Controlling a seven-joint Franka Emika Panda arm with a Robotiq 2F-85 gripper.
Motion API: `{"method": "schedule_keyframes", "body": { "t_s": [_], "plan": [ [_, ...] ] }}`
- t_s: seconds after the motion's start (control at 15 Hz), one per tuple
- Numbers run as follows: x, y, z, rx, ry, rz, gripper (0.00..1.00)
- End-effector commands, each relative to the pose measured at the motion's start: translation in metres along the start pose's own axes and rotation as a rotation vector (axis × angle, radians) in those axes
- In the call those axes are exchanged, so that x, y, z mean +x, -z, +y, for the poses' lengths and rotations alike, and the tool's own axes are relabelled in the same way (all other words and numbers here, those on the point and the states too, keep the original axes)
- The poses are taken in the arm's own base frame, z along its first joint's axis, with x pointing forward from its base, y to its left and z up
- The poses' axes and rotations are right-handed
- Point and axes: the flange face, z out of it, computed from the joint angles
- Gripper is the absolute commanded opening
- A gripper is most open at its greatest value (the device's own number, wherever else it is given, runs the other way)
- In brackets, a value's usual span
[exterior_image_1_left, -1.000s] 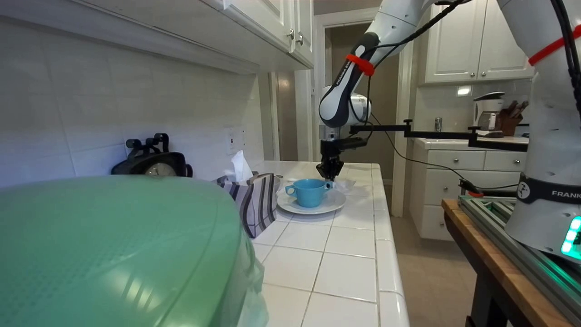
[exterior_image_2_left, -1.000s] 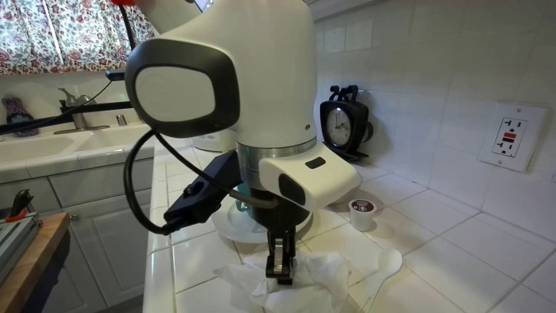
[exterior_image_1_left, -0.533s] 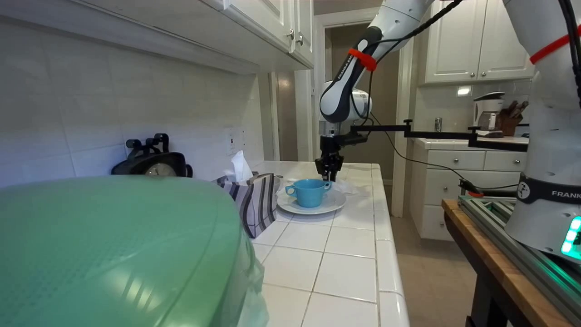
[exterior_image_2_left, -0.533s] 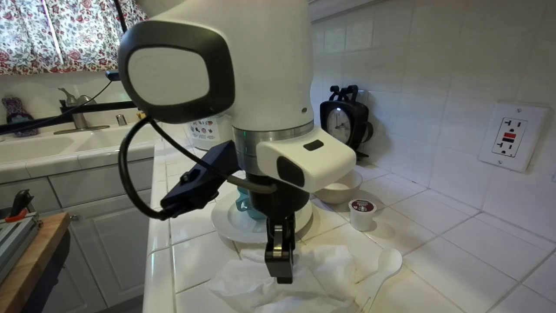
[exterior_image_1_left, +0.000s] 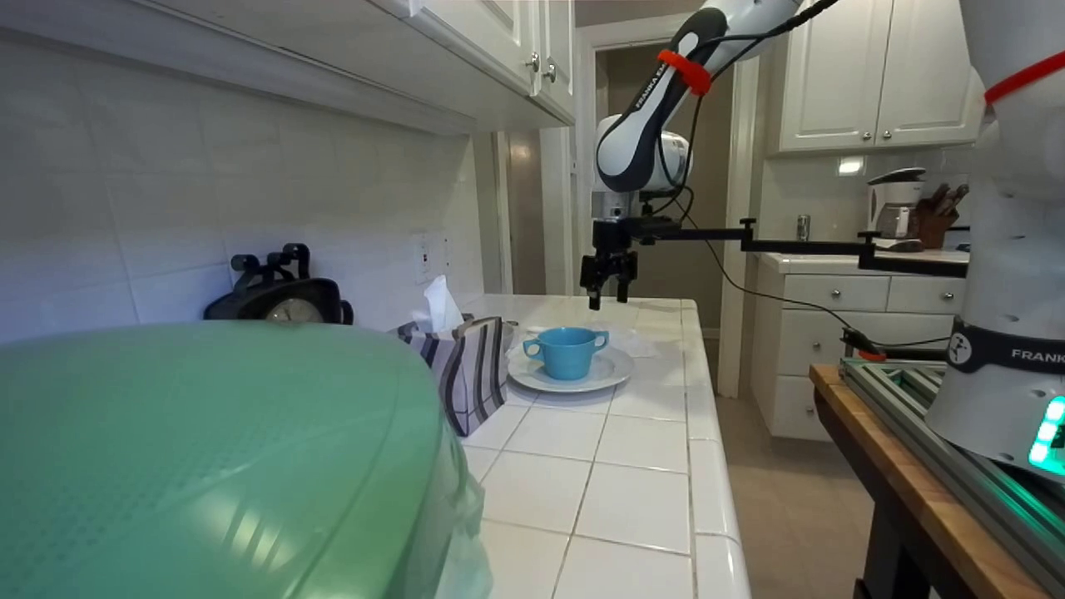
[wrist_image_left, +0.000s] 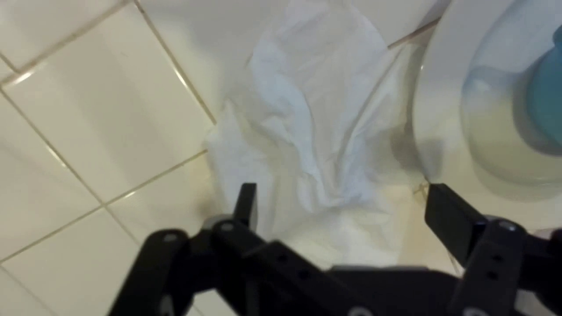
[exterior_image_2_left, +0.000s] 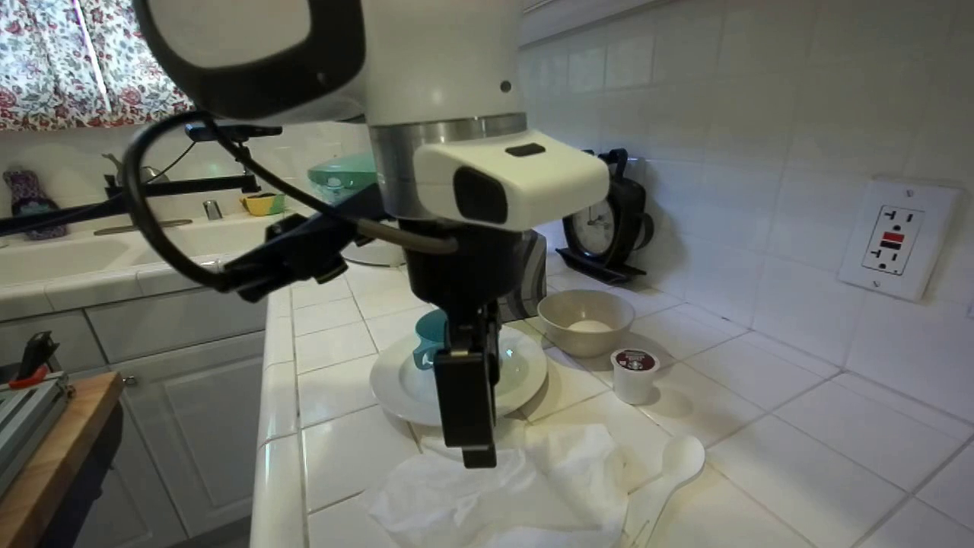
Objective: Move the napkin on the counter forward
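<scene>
From the left in an exterior view, a large pale-green dome (exterior_image_1_left: pixel 225 449) is noted in the foreground, with a black clock (exterior_image_1_left: pixel 287 301) partly hidden behind it, near the tiled wall (exterior_image_1_left: pixel 333 208). To the right, a striped tissue box (exterior_image_1_left: pixel 474 374) is seated on the white counter (exterior_image_1_left: pixel 549 491), a tissue (exterior_image_1_left: pixel 443 306) showing at its top. Next, a white plate (exterior_image_1_left: pixel 617 373) is observed, on which a two-handled blue cup (exterior_image_1_left: pixel 568 353) is set upright. The gripper (exterior_image_1_left: pixel 608 298) is suspended past the plate, well above the counter. It is found released: in the wrist view, its two fingers (wrist_image_left: pixel 454 219) are spread wide apart.

In an exterior view, again from the left, a sink (exterior_image_2_left: pixel 68 259) is recorded, then the plate and cup. The white napkin (exterior_image_2_left: pixel 517 502) is located beneath the gripper, crumpled and loosely spread on the counter, just beside the plate; whether the two touch cannot be confirmed, the margin being indistinct. To the right, a cream bowl (exterior_image_2_left: pixel 586 327) and a small red-topped coffee pod (exterior_image_2_left: pixel 634 384) are placed near each other, and a white spoon (exterior_image_2_left: pixel 677 472) is laid just beside the napkin. At the far right, a power outlet (exterior_image_2_left: pixel 894 240) is mounted on the wall.
</scene>
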Motion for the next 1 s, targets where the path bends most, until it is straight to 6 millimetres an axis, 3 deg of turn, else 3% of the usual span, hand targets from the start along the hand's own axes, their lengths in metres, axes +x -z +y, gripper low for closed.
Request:
{"method": "schedule_keyframes", "body": {
  "t_s": [0.0, 0.2, 0.8, 0.87, 0.93],
  "plan": [
    [-0.019, 0.026, 0.002, -0.023, 0.042, -0.025, 1.00],
    [-0.026, 0.050, -0.008, -0.035, 0.086, -0.049, 1.00],
    [-0.043, 0.138, -0.090, -0.051, 0.287, 0.058, 1.00],
    [-0.043, 0.145, -0.095, -0.078, 0.307, 0.062, 1.00],
    [-0.038, 0.139, -0.094, -0.041, 0.289, 0.060, 1.00]
  ]
}}
